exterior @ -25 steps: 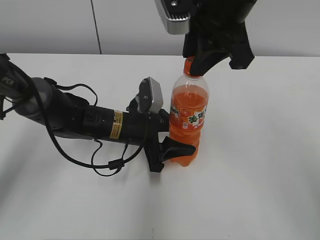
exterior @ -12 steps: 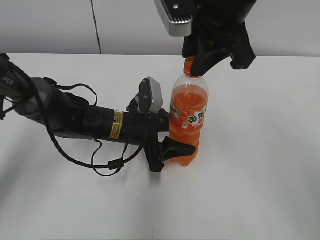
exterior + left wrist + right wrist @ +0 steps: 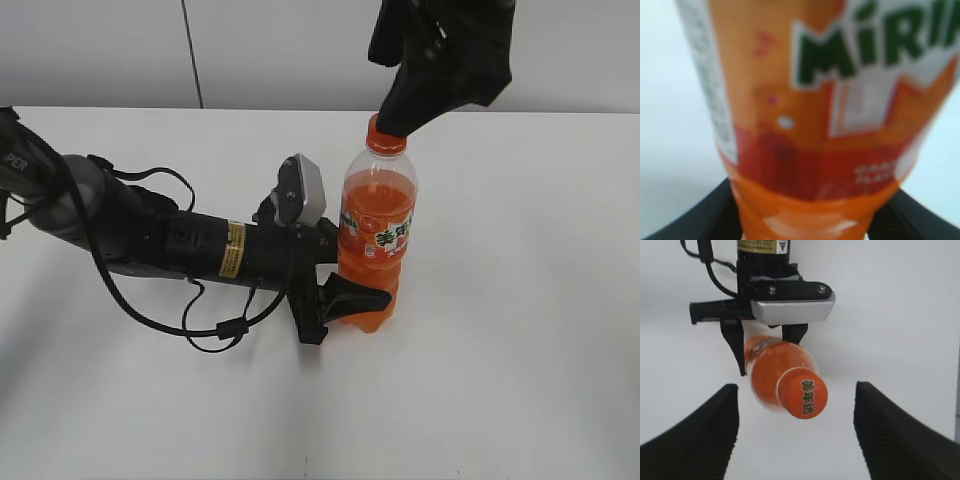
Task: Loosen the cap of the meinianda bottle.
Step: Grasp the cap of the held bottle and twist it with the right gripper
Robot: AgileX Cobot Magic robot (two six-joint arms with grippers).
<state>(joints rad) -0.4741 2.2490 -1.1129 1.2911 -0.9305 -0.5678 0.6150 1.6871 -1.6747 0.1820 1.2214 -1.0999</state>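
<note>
The meinianda bottle [image 3: 377, 240] is seen standing upright on the white desk [image 3: 520, 330], near its middle. Its lower ribbed waist is clamped by the left end effector [image 3: 340, 290], whose arm lies low along the desk from the left. In the left wrist view the label band [image 3: 875, 85] fills the picture, and a black finger [image 3: 695, 220] is pressed against each side of the bottle beneath it.

The cap [image 3: 802, 392] is seated on the neck, with printed characters visible on its top. In the right wrist view the right end effector [image 3: 796, 432] is shown spread wide, one ribbed finger [image 3: 695, 430] standing well clear on either side of the cap; nothing is gripped by it. In the exterior view it is held just above the cap, which is partly overlapped by one dark fingertip, so contact there cannot be judged.
</note>
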